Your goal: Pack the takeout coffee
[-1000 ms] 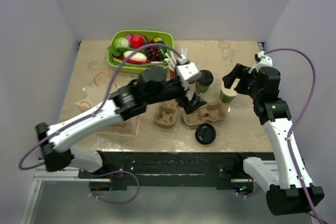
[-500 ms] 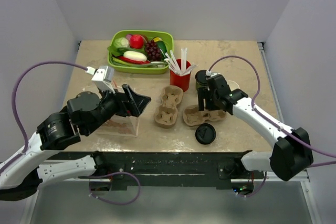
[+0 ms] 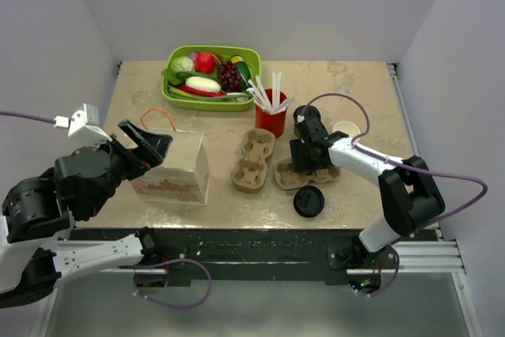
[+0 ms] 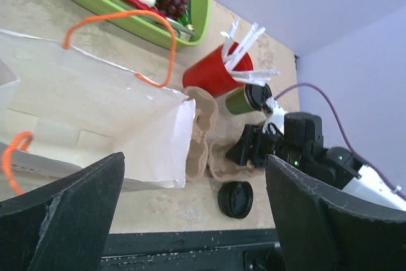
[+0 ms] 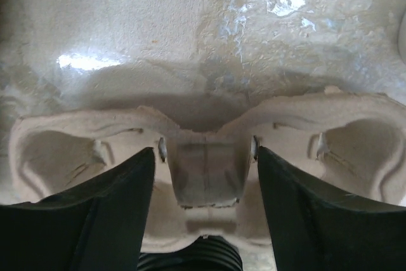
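A green takeout coffee cup with its black lid on [image 3: 302,114] [image 4: 246,99] stands beside the red cup. Another green cup [image 3: 345,128] stands open, showing its white inside, to the right. A loose black lid [image 3: 308,203] [image 4: 235,199] [image 5: 202,257] lies near the front edge. My right gripper [image 3: 304,163] [image 5: 206,152] is open and low over the right brown carrier [image 3: 323,171] [image 5: 206,176], its fingers on either side of the carrier's middle ridge. My left gripper [image 3: 146,142] [image 4: 193,158] is wide open and empty, up over the white paper bag [image 3: 177,167] [image 4: 95,125].
A second cardboard carrier [image 3: 251,163] lies left of the first. The red cup with white sticks [image 3: 271,116] stands behind them. A green tray of toy food [image 3: 211,76] sits at the back. The bag has orange handles [image 4: 120,30].
My left arm pulled back from the table's centre to the near left, over the bag. My right arm swung from the open cup to the carrier, and its jaws narrowed.
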Tool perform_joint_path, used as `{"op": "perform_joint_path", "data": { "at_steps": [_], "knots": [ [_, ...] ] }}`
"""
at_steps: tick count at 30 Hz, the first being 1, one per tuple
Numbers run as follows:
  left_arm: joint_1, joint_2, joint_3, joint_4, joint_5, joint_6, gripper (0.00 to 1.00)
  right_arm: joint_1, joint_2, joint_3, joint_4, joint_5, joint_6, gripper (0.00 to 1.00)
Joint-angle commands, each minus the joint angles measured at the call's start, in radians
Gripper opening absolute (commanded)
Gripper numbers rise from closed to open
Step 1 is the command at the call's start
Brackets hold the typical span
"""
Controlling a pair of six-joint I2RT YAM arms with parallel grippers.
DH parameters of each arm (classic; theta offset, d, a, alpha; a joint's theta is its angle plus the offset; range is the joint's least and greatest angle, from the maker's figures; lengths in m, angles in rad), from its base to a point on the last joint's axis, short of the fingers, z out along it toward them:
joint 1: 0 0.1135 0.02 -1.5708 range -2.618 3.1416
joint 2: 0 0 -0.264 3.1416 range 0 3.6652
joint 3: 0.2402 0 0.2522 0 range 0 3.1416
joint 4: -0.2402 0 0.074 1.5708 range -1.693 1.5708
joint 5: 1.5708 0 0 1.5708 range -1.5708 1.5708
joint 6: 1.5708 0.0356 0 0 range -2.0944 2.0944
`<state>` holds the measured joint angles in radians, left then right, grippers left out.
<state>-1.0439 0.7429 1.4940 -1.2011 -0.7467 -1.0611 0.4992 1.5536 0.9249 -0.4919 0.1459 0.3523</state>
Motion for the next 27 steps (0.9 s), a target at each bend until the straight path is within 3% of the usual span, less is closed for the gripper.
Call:
{"op": "perform_joint_path", "data": {
  "at_steps": [1, 2, 5, 12, 15, 18, 20, 23, 24, 25, 27],
  "knots": [
    [-0.004, -0.004, 0.019, -0.115, -0.149, -0.094, 0.95, 0.007, -0.001, 0.011, 0.033, 0.029, 0.008, 0.58],
    [-0.004, 0.001, 0.015, -0.115, -0.154, -0.088, 0.95, 0.006, -0.021, 0.008, 0.033, 0.032, 0.010, 0.51],
    [-0.004, 0.032, 0.008, -0.115, -0.195, -0.082, 0.96, 0.007, -0.073, 0.008, 0.026, 0.035, 0.020, 0.45],
    [-0.004, 0.162, 0.014, -0.109, -0.338, -0.097, 1.00, 0.006, -0.232, 0.008, 0.027, -0.035, 0.025, 0.40],
    [-0.002, 0.223, 0.009, 0.005, -0.364, -0.012, 1.00, 0.007, -0.280, 0.002, 0.038, -0.097, 0.016, 0.40],
    [0.002, 0.307, 0.000, 0.110, -0.324, 0.055, 0.98, 0.007, -0.332, -0.004, 0.027, -0.140, 0.010, 0.40],
    [0.036, 0.352, 0.011, 0.095, -0.313, 0.037, 0.97, 0.006, -0.372, -0.023, 0.030, -0.143, 0.020, 0.41],
    [0.233, 0.394, -0.038, 0.130, -0.176, 0.065, 0.94, 0.007, -0.414, -0.043, 0.026, -0.115, 0.033, 0.41],
    [0.317, 0.401, -0.064, 0.217, -0.128, 0.141, 0.94, 0.007, -0.423, -0.046, 0.020, -0.114, 0.034, 0.41],
    [0.344, 0.404, -0.089, 0.260, -0.021, 0.167, 0.92, 0.006, -0.432, -0.050, 0.016, -0.109, 0.034, 0.41],
    [0.378, 0.423, -0.133, 0.329, 0.044, 0.205, 0.90, 0.006, -0.454, -0.054, 0.010, -0.101, 0.040, 0.41]
  ]
}}
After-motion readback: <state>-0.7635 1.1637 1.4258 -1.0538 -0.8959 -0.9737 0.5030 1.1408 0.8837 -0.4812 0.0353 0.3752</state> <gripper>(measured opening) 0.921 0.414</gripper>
